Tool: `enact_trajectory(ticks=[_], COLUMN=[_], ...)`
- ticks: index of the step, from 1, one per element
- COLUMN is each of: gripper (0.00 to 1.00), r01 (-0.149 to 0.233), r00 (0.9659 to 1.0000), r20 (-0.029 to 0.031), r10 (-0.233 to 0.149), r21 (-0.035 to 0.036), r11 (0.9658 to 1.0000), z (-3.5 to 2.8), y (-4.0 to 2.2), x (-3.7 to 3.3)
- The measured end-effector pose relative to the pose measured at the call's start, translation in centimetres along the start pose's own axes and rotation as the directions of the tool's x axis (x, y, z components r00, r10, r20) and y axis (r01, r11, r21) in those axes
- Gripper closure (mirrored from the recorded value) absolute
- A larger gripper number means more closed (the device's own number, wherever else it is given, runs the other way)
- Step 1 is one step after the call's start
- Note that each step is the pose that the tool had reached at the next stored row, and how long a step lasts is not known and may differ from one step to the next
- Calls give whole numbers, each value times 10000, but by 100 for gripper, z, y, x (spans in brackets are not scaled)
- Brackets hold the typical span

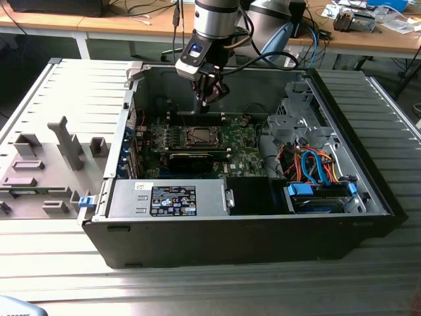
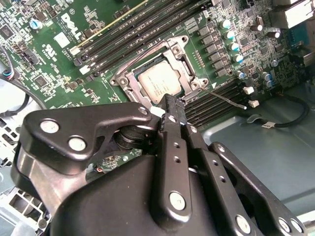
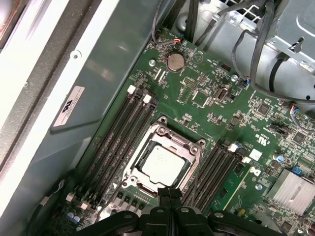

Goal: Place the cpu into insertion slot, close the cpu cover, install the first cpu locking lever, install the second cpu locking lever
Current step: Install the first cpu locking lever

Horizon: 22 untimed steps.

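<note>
The cpu [image 3: 160,162] [image 2: 156,83], a silvery square chip, lies in the insertion slot [image 1: 199,136] on the green board. The cpu cover [image 3: 149,136] [image 2: 178,54], a silvery frame with a window, lies flat around the chip. A thin metal lever [image 2: 227,98] sticks out sideways from one corner of the socket. My gripper [image 1: 204,100] [image 2: 170,101] [image 3: 167,192] hangs just above the socket's edge. It is shut, its two black fingers pressed together, and nothing shows between them.
The board lies in an open black computer case [image 1: 263,237]. Long black memory slots [image 3: 120,130] flank the socket on both sides. A drive cage with orange and blue cables [image 1: 316,164] fills the exterior view's right. A grey fixture tray [image 1: 46,171] stands outside at the left.
</note>
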State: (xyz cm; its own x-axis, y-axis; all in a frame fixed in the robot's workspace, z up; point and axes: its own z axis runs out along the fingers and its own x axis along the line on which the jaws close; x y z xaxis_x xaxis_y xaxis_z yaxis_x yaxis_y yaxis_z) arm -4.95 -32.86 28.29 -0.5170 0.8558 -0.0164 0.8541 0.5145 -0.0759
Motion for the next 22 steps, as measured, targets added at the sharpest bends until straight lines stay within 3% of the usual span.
enact_trajectory(ticks=[22], gripper=[89], r01=[365], r00=[9993], r20=[29], r10=[-365], r21=[-5], r11=[9993], z=[0], y=[0], x=[0])
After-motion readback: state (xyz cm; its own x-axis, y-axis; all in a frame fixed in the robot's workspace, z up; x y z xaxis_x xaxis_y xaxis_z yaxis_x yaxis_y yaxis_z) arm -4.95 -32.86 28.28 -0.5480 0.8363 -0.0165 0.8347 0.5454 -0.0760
